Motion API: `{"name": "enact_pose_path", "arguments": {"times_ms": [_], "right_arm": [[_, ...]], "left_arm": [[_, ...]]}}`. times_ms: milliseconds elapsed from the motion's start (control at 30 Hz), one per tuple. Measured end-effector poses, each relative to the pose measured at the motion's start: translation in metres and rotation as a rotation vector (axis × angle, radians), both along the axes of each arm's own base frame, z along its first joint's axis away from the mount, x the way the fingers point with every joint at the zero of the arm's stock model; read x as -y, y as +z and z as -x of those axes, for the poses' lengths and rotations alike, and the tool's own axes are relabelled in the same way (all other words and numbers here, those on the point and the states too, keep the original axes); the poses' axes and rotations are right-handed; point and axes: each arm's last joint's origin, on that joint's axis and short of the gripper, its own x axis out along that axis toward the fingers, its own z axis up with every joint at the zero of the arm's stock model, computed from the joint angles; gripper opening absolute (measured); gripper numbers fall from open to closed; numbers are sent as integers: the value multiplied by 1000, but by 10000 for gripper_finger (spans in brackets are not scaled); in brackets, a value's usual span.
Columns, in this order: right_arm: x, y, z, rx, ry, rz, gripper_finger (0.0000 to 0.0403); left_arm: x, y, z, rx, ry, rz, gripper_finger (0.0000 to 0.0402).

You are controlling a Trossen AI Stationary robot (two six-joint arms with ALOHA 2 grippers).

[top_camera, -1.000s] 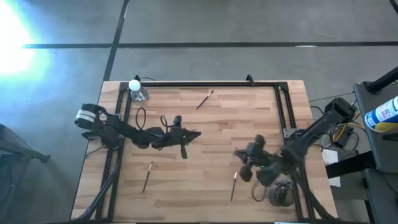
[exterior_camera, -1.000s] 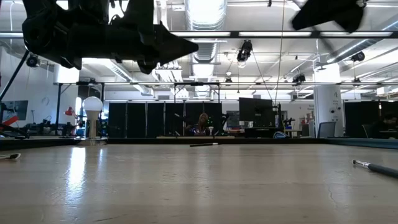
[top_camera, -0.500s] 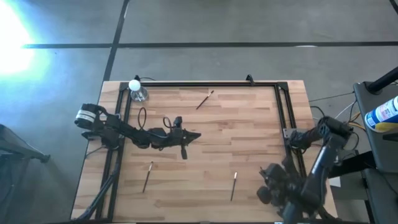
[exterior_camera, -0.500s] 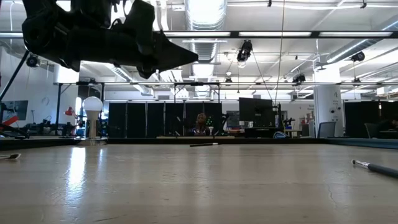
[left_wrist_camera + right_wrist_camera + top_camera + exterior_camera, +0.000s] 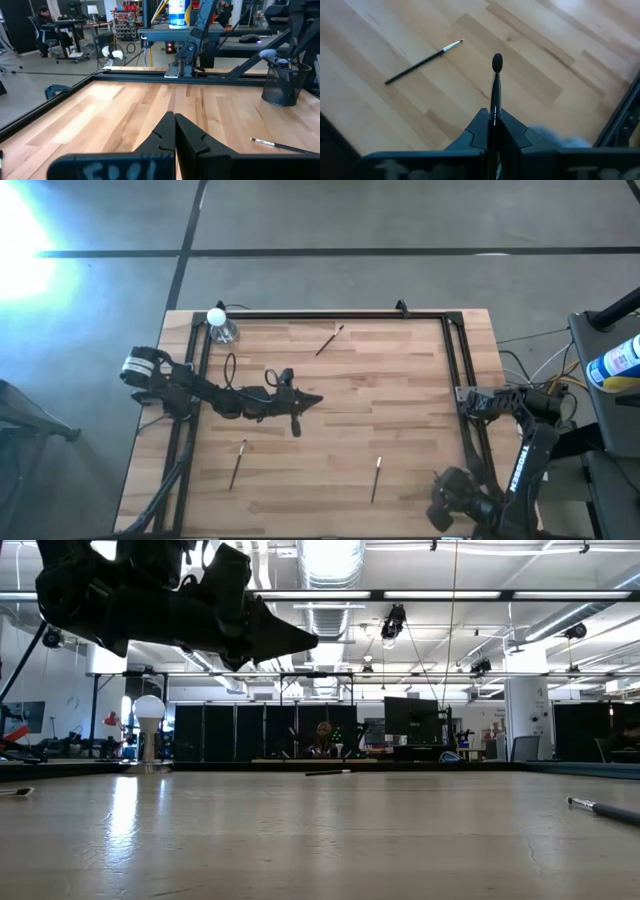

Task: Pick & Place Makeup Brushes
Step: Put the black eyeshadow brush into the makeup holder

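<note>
My right gripper (image 5: pixel 445 498) hovers over the table's near right corner, shut on a makeup brush whose dark oval head (image 5: pixel 497 62) sticks out past the fingertips (image 5: pixel 494 117). Three more brushes lie flat on the wood: one near the far edge (image 5: pixel 330 340), one near left (image 5: pixel 238 463) and one near middle (image 5: pixel 376 478), which also shows in the right wrist view (image 5: pixel 424 61). My left gripper (image 5: pixel 312 397) hangs shut above the table's middle left (image 5: pixel 174 125), touching nothing. My right gripper pinches the brush's dark handle (image 5: pixel 494 107) between its two fingers. The brush lies along the fingers with its head pointing forward past their tips. It is lifted clear of the table.
A black mesh cup (image 5: pixel 281 85) holding brushes stands by the near right corner, under my right arm in the high view. A small clear bottle with a round white cap (image 5: pixel 219 325) stands at the far left corner. A black rail (image 5: pixel 330 314) frames the table.
My right arm has swung from the table's near middle toward the near right corner, carrying the brush. The three brushes on the table have not moved.
</note>
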Motion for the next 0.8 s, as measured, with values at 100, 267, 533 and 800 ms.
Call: {"name": "enact_pose_path", "arguments": {"times_ms": [100, 267, 533, 800], "right_arm": [[-1, -9, 3, -21, -3, 23, 13], [0, -19, 9, -71, -28, 39, 13], [-3, -22, 18, -96, -41, 26, 30], [-2, -21, 18, -101, -33, 26, 90]], "left_arm": [[0, 0, 0, -1, -10, 0, 0], [0, -1, 0, -11, -13, -1, 0], [0, -1, 0, -12, -12, -1, 0], [0, -1, 0, -11, -11, 5, 0]]}}
